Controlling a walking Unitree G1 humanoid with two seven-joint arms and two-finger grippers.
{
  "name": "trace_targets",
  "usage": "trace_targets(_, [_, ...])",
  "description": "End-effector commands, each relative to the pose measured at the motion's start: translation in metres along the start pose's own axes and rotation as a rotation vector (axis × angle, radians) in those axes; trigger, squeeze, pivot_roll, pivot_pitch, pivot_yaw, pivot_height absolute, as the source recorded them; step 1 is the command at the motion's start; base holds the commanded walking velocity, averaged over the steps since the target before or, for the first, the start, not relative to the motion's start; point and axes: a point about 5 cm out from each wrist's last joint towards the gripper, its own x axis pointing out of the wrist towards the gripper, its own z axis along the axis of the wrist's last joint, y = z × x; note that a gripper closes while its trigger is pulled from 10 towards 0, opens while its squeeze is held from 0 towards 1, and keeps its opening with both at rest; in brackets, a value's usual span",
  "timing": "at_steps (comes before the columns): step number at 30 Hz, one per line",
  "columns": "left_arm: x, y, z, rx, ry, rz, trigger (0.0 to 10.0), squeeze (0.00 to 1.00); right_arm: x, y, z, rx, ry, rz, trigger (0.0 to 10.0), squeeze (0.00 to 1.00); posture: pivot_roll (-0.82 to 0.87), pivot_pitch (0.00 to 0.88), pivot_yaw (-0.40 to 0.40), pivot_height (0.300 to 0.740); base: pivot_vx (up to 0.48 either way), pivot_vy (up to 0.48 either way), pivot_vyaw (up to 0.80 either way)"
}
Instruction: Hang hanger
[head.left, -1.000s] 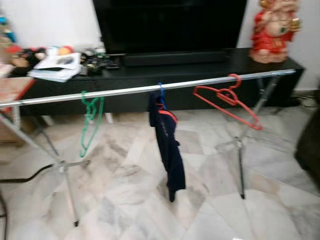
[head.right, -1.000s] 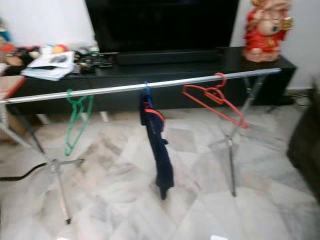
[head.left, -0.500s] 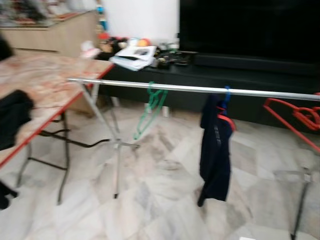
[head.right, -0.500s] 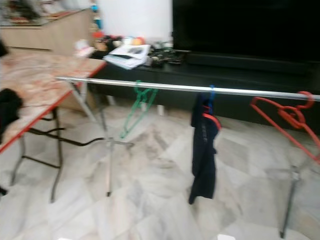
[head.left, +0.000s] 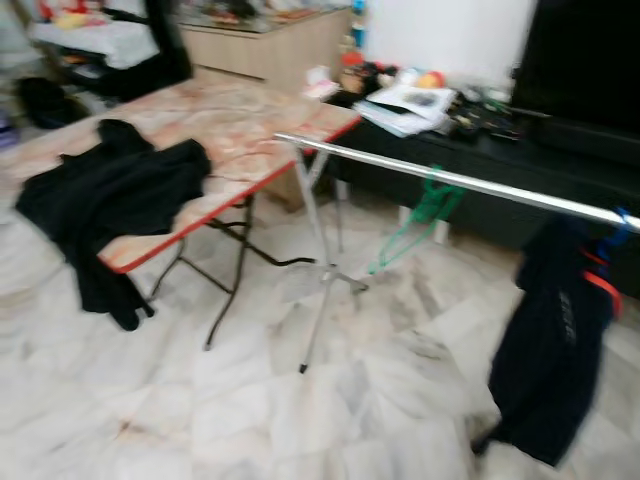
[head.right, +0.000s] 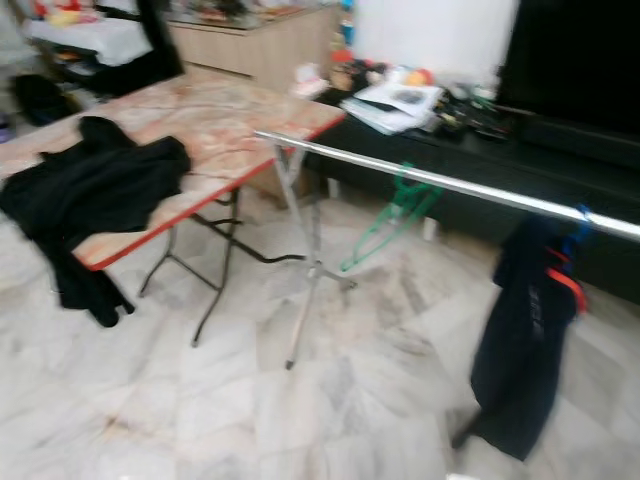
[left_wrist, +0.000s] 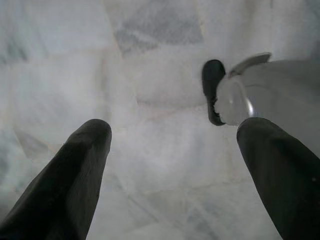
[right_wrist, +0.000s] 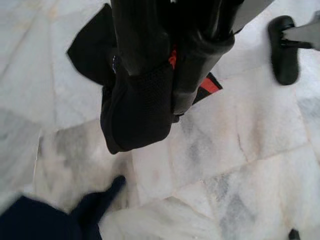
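Observation:
A long silver rail of a drying rack crosses the room. On it hang a green hanger, bare, and a dark garment on a blue hanger at the right. My right gripper hangs over the marble floor, its fingers shut on a black mesh cloth with red trim. My left gripper points down at the floor, fingers wide apart and holding nothing.
A folding table with a red edge stands at the left, and a black garment drapes over its near corner. Behind the rack a black TV bench carries papers and clutter. The rack's leg stands mid-floor.
The camera has swung to the left: the table with the black garment has come into view and the red hanger has passed out at the right. The rack and its hangers have not moved.

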Motion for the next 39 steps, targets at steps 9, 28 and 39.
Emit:
trace_targets(9, [-0.0011, 0.0038, -0.0037, -0.002, 0.017, 0.006, 10.0, 0.0, 0.0, 0.0125, 0.0013, 0.045, -0.019, 0.057, 10.0, 0.0, -0.05, 0.077, 0.056, 0.721, 0.0, 0.0, 0.09])
trace_targets(28, [-0.0011, 0.0036, -0.0035, -0.016, 0.013, 0.008, 10.0, 0.0, 0.0008, 0.0119, 0.0042, 0.07, -0.03, 0.056, 10.0, 0.0, -0.05, 0.064, 0.055, 0.721, 0.0, 0.0, -0.36])
trace_targets(39, [-0.001, 0.0033, -0.0037, -0.019, 0.012, 0.007, 10.0, 0.0, 0.0009, 0.0119, 0.0044, 0.067, -0.031, 0.059, 10.0, 0.0, -0.05, 0.061, 0.054, 0.721, 0.0, 0.0, 0.0])
